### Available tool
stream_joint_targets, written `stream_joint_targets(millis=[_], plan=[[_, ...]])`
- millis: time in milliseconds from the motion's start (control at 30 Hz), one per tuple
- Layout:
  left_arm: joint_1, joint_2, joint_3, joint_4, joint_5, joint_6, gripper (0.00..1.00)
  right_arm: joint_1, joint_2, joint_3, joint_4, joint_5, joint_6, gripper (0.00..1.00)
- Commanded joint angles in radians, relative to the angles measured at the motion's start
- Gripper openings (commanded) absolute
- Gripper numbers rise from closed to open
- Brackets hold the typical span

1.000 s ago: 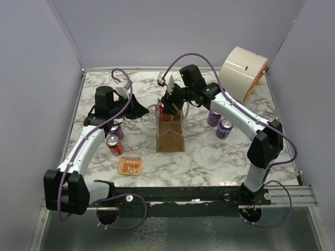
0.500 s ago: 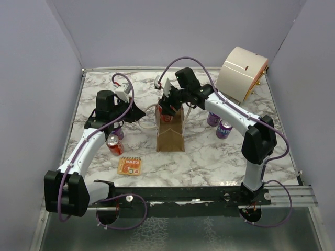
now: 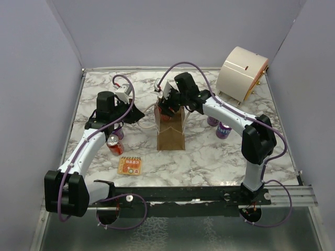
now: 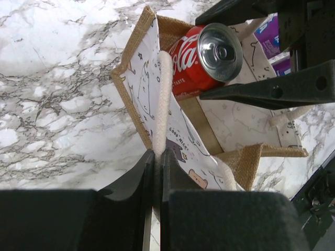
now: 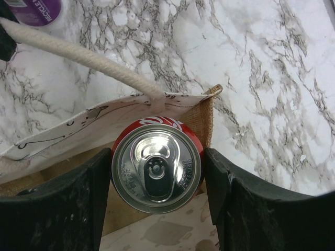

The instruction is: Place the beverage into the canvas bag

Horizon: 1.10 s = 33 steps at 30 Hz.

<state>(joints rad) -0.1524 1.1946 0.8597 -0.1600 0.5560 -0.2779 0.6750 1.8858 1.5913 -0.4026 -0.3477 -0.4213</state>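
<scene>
The right gripper (image 3: 168, 103) is grasping the red Coca-Cola can (image 5: 157, 166) tilted, long axis well off vertical, directly over the open mouth of the canvas bag (image 3: 170, 137) at frame centre. The left gripper (image 4: 156, 157) is clenching the cream handle (image 4: 163, 99), spreading the bag.

The left arm (image 3: 86, 146) is stretched from the near left corner of the worktop toward its middle, and the left gripper (image 4: 157, 157) is pinched tight on a cream handle (image 4: 163, 99) (no gap shows between the fingers). The right arm (image 3: 230, 112) is raised from the near right corner and bent leftward, wrist pointed down; the right gripper (image 5: 157, 170) is clamped on a red can (image 4: 207, 57) from both sides
</scene>
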Motion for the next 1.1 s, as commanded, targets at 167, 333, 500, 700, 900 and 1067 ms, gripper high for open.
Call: stream_joint_targets(millis=[167,333,500,700,900,1067], plan=[[0.004,-0.046,-0.025,-0.015,-0.001,0.037,0.00,0.000,-0.006,-0.048,0.163,0.101,0.022,0.01],[0.003,-0.039,-0.015,-0.015,0.009,0.033,0.00,0.001,-0.057,-0.051,0.144,-0.005,-0.031,0.01],[0.004,-0.029,-0.004,-0.017,0.012,0.023,0.00,0.000,-0.099,0.000,0.053,-0.075,-0.112,0.01],[0.002,-0.025,-0.004,-0.010,0.014,0.017,0.00,0.001,-0.121,0.045,-0.093,-0.203,-0.226,0.01],[0.002,-0.017,0.003,-0.011,0.016,0.013,0.00,0.001,-0.149,0.015,-0.110,-0.265,-0.269,0.01],[0.002,-0.013,0.007,-0.013,0.019,0.009,0.00,0.001,-0.105,0.045,-0.153,-0.308,-0.285,0.01]])
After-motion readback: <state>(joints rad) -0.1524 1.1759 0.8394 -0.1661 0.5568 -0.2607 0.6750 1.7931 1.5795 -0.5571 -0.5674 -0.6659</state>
